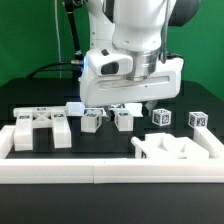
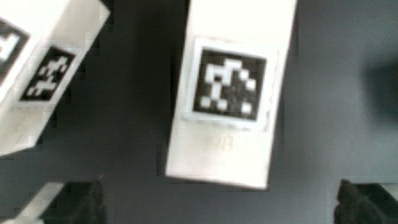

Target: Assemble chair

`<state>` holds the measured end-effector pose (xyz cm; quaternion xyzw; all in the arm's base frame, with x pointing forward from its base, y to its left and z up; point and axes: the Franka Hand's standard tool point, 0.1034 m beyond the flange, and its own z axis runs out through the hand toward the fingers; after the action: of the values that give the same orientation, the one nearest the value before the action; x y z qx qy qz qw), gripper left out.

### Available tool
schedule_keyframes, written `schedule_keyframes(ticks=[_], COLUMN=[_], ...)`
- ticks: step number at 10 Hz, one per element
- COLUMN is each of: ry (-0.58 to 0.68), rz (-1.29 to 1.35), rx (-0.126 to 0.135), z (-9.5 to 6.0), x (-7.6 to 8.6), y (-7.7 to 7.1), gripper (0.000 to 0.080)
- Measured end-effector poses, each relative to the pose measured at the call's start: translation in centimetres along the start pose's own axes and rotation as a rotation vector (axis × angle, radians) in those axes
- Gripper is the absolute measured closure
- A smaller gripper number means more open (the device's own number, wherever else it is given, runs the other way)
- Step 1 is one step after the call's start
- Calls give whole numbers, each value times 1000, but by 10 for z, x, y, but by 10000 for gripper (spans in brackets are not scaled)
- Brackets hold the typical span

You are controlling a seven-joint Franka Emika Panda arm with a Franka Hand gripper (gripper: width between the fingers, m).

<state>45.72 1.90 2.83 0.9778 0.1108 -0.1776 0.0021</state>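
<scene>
Several chunky white chair parts (image 1: 122, 118) lie spread over the table, all lower than the gripper (image 1: 108, 106) that hangs above the middle of them. The largest, the slotted block (image 1: 40, 129), sits at the near left, well left of the hand. A flat notched piece (image 1: 180, 148) lies at the near right. Just under the hand are two short tagged pieces, the left short piece (image 1: 90, 119) and the right short piece (image 1: 123, 119), the first to the left of the fingers, the second under the gap between them. Farther right stand the first tagged cube (image 1: 160, 117) and the second tagged cube (image 1: 198, 119), apart from the hand.

In the wrist view a long tagged part (image 2: 228, 95) lies on the dark surface in line with the gap between the fingertips (image 2: 63, 205), apart from them. A neighbouring tagged part (image 2: 39, 75) lies beside it, not touching it.

The table (image 1: 30, 100) is black, with a white border rail (image 1: 100, 172) along its near edge. A green backdrop (image 1: 30, 40) stands behind.

The jaws are spread wide and released, gripping nothing.
</scene>
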Motion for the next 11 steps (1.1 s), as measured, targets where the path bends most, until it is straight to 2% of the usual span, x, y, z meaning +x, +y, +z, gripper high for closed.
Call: schedule_keyframes(ticks=[2,5,8,9,11], ry=[-99,-349,-562,-602,-602], rz=[10,8,20,22,21], rx=[13,44,8,9,9], z=[5,7,21,24,24], x=[-1,-9,-16,-14,-9], y=[7,0,6,6,6], gripper=[150,150,150,150,150])
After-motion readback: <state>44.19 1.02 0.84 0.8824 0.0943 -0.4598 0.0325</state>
